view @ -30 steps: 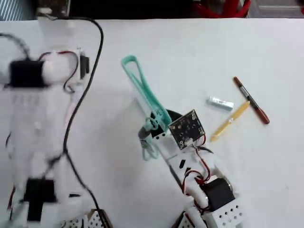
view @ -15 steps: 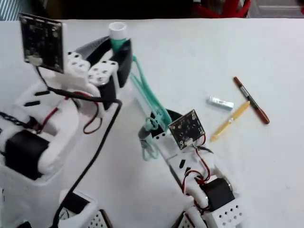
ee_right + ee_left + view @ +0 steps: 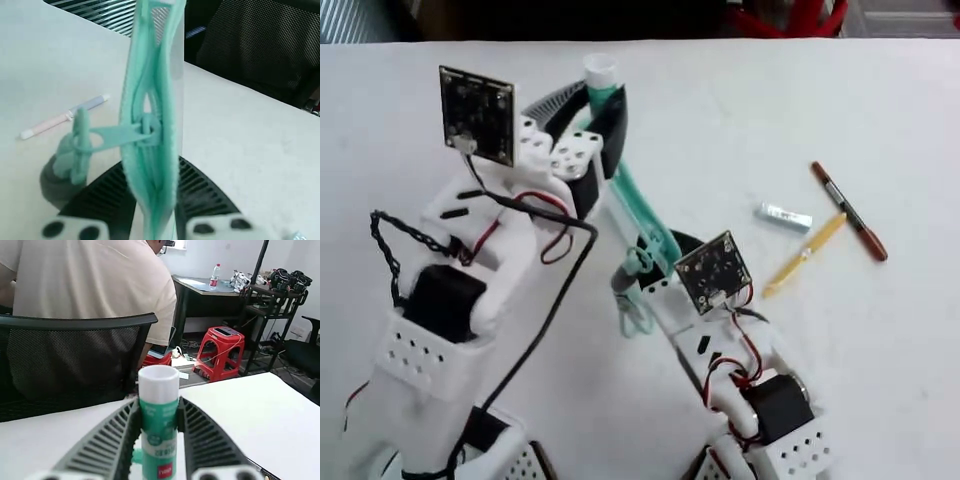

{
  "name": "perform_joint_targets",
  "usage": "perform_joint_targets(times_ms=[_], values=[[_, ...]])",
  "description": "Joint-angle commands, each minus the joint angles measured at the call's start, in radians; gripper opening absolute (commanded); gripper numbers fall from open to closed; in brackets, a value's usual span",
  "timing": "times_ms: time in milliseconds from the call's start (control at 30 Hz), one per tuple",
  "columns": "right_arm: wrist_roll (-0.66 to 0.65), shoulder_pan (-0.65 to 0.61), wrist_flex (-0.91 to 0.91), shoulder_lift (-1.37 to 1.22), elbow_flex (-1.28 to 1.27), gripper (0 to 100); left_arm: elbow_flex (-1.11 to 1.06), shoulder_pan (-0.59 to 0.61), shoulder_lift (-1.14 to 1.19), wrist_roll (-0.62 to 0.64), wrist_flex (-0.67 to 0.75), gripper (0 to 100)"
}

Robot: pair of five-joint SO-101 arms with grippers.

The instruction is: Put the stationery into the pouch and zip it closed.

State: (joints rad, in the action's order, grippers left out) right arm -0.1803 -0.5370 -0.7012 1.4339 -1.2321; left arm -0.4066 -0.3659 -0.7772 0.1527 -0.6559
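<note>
A green glue stick (image 3: 158, 427) with a white cap stands upright between the fingers of my left gripper (image 3: 158, 415), which is shut on it. In the high view that gripper (image 3: 590, 100) holds the glue stick (image 3: 601, 75) over the far end of the teal pouch (image 3: 638, 205). The pouch (image 3: 152, 115) stands on its edge, and my right gripper (image 3: 154, 187) is shut on its near end, seen from above as the right gripper (image 3: 655, 255). The zipper pull (image 3: 107, 135) hangs off to one side. A pink and blue pen (image 3: 65, 118) lies on the table beside the pouch.
To the right of the pouch lie a brown pen (image 3: 848, 212), a yellow pen (image 3: 805, 254) and a small white piece (image 3: 784, 216). The left arm's body and black cable (image 3: 555, 300) cover the left part of the white table (image 3: 740, 110).
The left arm has swung in from the far left with the glue stick, bringing it to the pouch's far end. The right arm and pouch have stayed put.
</note>
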Motion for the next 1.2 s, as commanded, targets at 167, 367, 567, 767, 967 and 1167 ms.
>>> perform_joint_targets(times_ms=[167,367,567,767,967,1167], values=[[-0.003,0.001,0.012,-0.004,-0.002,1.9,-0.012,0.031,-0.019,-0.043,0.058,3],[-0.003,0.002,0.012,-0.004,-0.002,1.9,-0.025,0.021,0.071,-0.043,0.061,3],[-0.003,0.002,0.012,-0.002,-0.002,2.0,-0.009,0.016,0.159,-0.04,0.091,3],[-0.002,0.004,0.012,0.004,-0.002,4.1,-0.037,0.016,0.166,-0.04,0.112,3],[0.055,0.005,0.012,-0.002,-0.002,16.4,-0.13,0.016,0.156,-0.04,0.101,19],[0.055,0.033,0.016,-0.004,-0.002,9.4,-0.094,0.016,0.114,-0.038,-0.025,23]])
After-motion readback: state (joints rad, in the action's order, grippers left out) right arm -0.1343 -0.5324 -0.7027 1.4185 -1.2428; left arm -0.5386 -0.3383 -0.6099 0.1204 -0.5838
